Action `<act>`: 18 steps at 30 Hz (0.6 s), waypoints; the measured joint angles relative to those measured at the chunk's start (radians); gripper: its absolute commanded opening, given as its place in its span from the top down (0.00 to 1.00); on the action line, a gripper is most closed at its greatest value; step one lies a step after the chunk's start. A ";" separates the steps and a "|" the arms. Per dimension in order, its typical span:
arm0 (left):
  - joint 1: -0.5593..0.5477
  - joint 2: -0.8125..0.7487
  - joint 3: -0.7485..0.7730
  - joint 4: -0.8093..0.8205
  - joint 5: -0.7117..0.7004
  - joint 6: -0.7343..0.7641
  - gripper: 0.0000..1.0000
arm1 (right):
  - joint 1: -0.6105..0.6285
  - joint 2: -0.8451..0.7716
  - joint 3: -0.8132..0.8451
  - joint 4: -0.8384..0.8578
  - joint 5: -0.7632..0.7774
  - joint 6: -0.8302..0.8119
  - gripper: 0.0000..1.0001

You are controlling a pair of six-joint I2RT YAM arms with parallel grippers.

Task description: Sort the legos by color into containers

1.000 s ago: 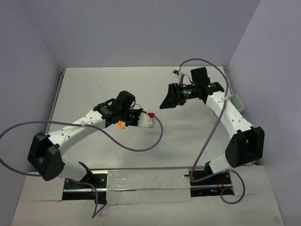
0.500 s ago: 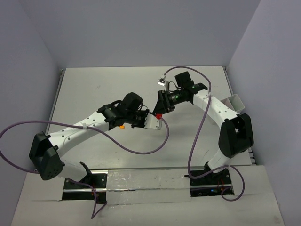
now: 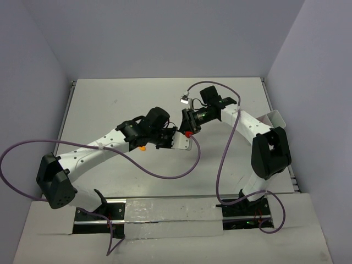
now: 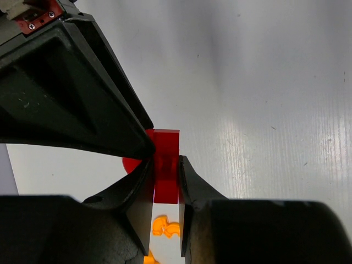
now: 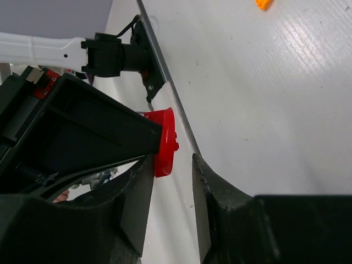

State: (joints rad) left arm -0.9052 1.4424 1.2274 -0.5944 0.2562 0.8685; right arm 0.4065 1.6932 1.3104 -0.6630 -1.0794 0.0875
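Observation:
My left gripper (image 3: 183,137) is shut on a red lego (image 3: 187,133) and holds it above the middle of the table. In the left wrist view the red lego (image 4: 166,162) sits squeezed between both jaws of the left gripper (image 4: 166,170). My right gripper (image 3: 188,125) has come up against it from the far right. In the right wrist view the right gripper (image 5: 171,160) is open around the red lego (image 5: 164,142). One jaw touches it and a gap remains on the other side. One white container (image 3: 273,117) stands by the right arm.
An orange lego (image 3: 142,147) lies on the table under the left forearm, and orange legos (image 4: 165,226) show below the left jaws. Another orange lego (image 5: 263,3) is at the top of the right wrist view. Purple cables loop over the table.
The right arm swung left to meet the left gripper, and its jaws narrowed around the red lego. The left gripper shifted slightly right, still holding the lego.

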 measured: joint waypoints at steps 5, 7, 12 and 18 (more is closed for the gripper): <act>-0.005 0.002 0.004 -0.001 -0.003 -0.003 1.00 | 0.001 0.004 0.013 -0.010 -0.017 -0.011 0.82; -0.007 0.005 0.005 -0.003 -0.006 -0.006 1.00 | 0.002 0.007 0.016 -0.012 -0.024 -0.010 0.91; -0.015 0.007 0.010 -0.013 -0.018 -0.012 0.91 | 0.002 0.014 0.018 -0.018 -0.036 -0.008 1.00; -0.018 0.007 0.010 -0.013 -0.031 -0.015 0.34 | 0.001 0.014 0.018 -0.018 -0.039 -0.016 1.00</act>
State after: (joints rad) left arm -0.9236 1.4498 1.2371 -0.6076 0.2247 0.8532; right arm 0.4078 1.7077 1.3281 -0.6807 -1.1182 0.0718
